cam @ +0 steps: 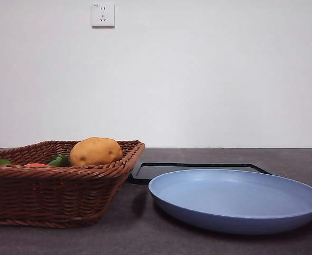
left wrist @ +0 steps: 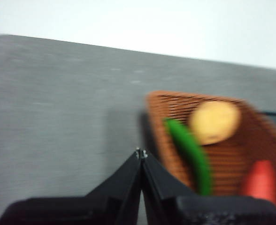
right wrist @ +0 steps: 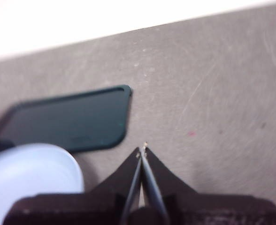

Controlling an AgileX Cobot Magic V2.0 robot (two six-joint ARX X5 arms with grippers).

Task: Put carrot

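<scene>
**Carrot waits in the basket, both arms clear**

The carrot [left wrist: 262, 180] lies in the wicker basket [cam: 50, 196], near one end, with only a sliver of its red-orange skin [cam: 36, 165] showing over the rim in the front view. Beside it lie a long green vegetable [left wrist: 192, 157] and a tan potato [cam: 95, 151], the potato sitting highest and partly screening the others. The basket stands on the dark bench [cam: 135, 234], just beside a blue plate [cam: 235, 199], with a flat dark tray [right wrist: 67, 119] behind the plate; either looks a likely place to set the carrot, though the task does not say which.

The left end effector [left wrist: 141, 153] hangs over bare bench just outside the basket's wall, jaws pressed together at the tips and holding nothing. It is the nearer one to the carrot and would need to open before reaching in. The right end effector [right wrist: 142, 151] is likewise closed and empty, over the bench near the tray's corner and the plate's edge.
</scene>
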